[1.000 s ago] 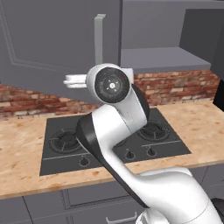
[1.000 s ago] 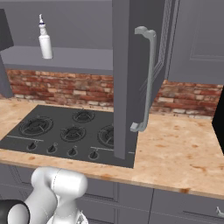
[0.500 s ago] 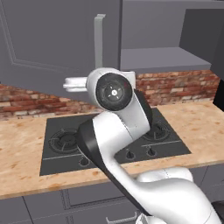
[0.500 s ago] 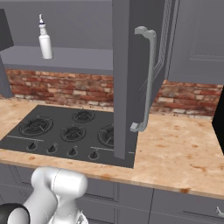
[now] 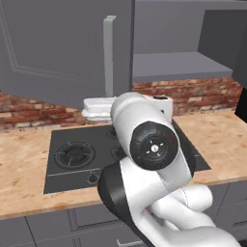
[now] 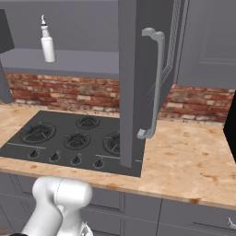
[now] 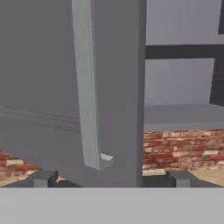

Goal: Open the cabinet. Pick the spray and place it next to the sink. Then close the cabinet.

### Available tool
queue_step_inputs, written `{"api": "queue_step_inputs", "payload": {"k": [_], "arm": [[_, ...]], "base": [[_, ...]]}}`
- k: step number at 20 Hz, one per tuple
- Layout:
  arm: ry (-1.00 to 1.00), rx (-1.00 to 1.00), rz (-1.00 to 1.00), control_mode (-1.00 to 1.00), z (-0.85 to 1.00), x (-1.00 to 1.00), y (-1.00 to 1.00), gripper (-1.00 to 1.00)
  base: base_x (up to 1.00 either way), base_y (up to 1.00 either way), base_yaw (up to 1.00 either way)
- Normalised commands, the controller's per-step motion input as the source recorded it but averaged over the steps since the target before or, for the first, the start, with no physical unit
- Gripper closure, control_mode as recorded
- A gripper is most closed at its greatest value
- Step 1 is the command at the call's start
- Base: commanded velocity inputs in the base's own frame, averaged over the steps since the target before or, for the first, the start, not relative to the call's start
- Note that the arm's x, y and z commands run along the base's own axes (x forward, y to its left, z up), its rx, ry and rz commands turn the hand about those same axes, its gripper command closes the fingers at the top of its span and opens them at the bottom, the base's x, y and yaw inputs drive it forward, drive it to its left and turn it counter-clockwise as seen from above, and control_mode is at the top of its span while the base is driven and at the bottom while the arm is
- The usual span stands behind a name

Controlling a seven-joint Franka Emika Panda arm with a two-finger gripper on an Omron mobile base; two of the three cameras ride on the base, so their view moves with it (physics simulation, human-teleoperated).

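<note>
Standing spread wide apart and gripping nothing: the end effector (image 7: 111,178), with one dark fingertip (image 7: 43,178) to either side of the cabinet door's lower edge. Hanging just beyond those tips: the silver handle (image 7: 87,87) on the swung-open door (image 7: 118,87), ending in a short foot near the door's bottom. Lying below that door: the black cooktop (image 6: 69,138) set into the speckled tan surface (image 6: 184,156). Running behind the cooktop: a red brick wall (image 6: 69,94). Opening above the brick: the cabinet (image 6: 69,60), its grey shelf exposed. Standing upright on that shelf, well left of the open door and toward the back: the spray (image 6: 47,44), pale with a slim nozzle top.
</note>
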Motion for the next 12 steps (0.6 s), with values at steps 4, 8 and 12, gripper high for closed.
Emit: {"api": "queue_step_inputs", "payload": {"k": [4, 8, 12], "arm": [[-0.06, 0.12, -0.03, -1.0, 0.02, -0.42, -0.81, -1.0], [-0.04, 0.17, -0.04, -1.0, 0.1, -0.36, -0.81, -1.0], [0.0, 0.18, -0.03, -1.0, 0.29, -0.01, -0.76, -1.0]], "base": [[0.0, 0.0, 0.0], [0.0, 0.0, 0.0], [0.0, 0.0, 0.0]]}}
